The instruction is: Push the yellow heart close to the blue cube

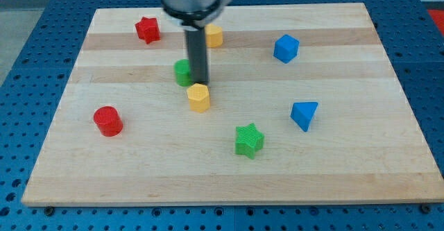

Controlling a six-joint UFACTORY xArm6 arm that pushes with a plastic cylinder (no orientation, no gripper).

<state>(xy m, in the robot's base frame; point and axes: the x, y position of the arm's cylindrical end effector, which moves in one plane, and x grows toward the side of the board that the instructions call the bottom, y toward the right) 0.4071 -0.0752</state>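
My tip (200,83) rests on the board just above a yellow block (198,97). This block has flat, straight sides and looks like a pentagon. The tip touches or nearly touches its top edge. A second yellow block (214,36) lies near the view's top, partly hidden by the rod, and its shape is unclear. The blue cube (285,48) sits at the upper right, far from both yellow blocks. A green cylinder (182,73) stands right against the rod's left side.
A red star (147,30) lies at the upper left and a red cylinder (107,121) at the left. A green star (249,140) lies at lower centre and a blue triangle (304,114) at the right. The wooden board (361,168) ends on all sides within view.
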